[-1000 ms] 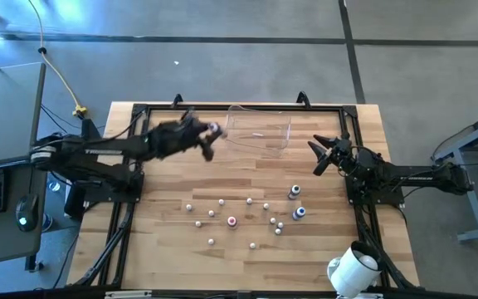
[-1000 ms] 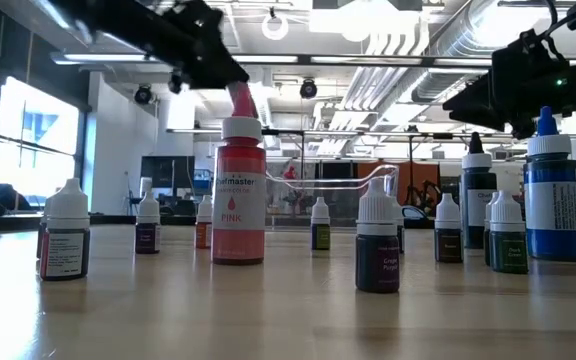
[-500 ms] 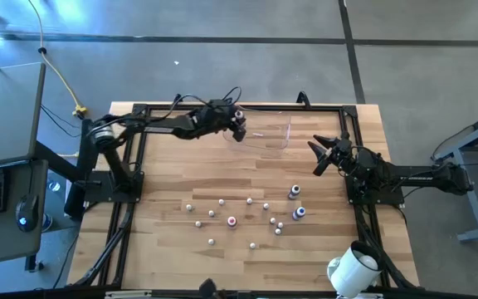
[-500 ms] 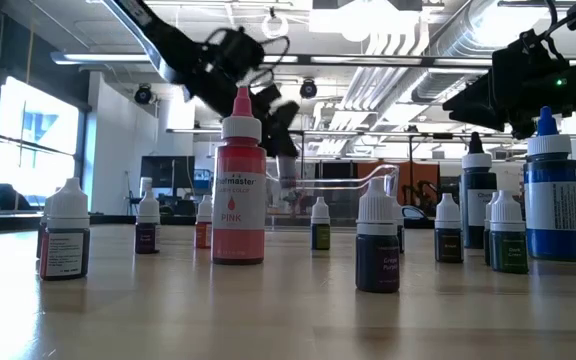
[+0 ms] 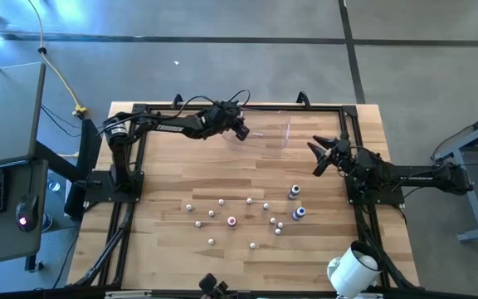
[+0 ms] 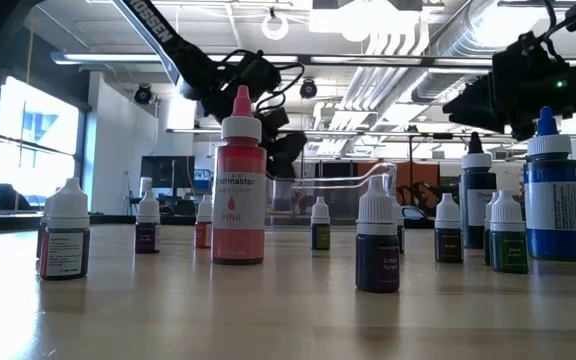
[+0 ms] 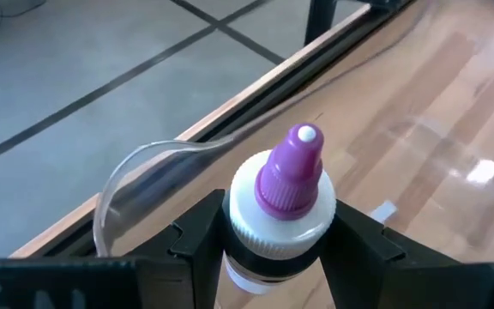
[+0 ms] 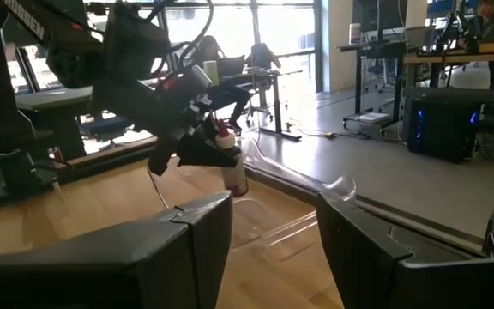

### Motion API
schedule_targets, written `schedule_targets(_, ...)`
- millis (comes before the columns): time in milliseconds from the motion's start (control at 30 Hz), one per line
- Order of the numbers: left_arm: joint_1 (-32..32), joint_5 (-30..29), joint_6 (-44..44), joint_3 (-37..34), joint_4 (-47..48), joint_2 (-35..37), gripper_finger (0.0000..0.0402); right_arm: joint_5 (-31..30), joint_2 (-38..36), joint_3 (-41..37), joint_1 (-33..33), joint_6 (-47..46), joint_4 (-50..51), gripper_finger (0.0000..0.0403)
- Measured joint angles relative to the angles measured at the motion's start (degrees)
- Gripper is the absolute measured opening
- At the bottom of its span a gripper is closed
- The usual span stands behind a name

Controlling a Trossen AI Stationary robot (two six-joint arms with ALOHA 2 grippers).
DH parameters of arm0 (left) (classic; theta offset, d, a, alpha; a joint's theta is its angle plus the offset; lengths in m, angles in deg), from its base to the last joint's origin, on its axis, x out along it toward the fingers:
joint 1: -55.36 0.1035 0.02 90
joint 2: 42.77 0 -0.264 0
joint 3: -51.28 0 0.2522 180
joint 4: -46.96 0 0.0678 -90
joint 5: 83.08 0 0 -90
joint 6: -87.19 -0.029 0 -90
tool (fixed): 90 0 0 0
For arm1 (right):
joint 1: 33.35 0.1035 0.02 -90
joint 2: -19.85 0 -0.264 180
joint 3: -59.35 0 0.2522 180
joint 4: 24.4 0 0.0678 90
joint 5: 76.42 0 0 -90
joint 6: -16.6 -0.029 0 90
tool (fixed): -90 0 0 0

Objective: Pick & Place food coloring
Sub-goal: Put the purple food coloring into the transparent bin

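Left wrist view shows the left gripper pinching a small food coloring bottle with a white collar and a purple pointed tip, one dark finger pressed against each side of the collar. Just beyond the bottle is the curved rim of the clear plastic tub, with the wooden table and its black edge rail behind.

From the high view, the left arm reaches along the far edge of the table and its gripper hangs at the left end of the clear tub. The right wrist view has the held bottle upright above the tub's rim.

The right gripper waits above the table's right side, near the tub's right end but apart from it, with its fingers spread and nothing between them.

The other food coloring bottles stand scattered across the middle of the table, well apart from both grippers. In the low view the nearest are a tall pink bottle, a white-capped purple one and a larger blue one, all upright. A big white cylinder sits at the table's near right corner
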Motion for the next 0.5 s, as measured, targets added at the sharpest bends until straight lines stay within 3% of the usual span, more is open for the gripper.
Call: schedule_targets(500, 0.0, -0.1, 0.0, 0.0, 0.6, 0.0, 0.0178, 0.0, 0.0, 0.0, 0.0, -0.2, 0.4, 0.0165)
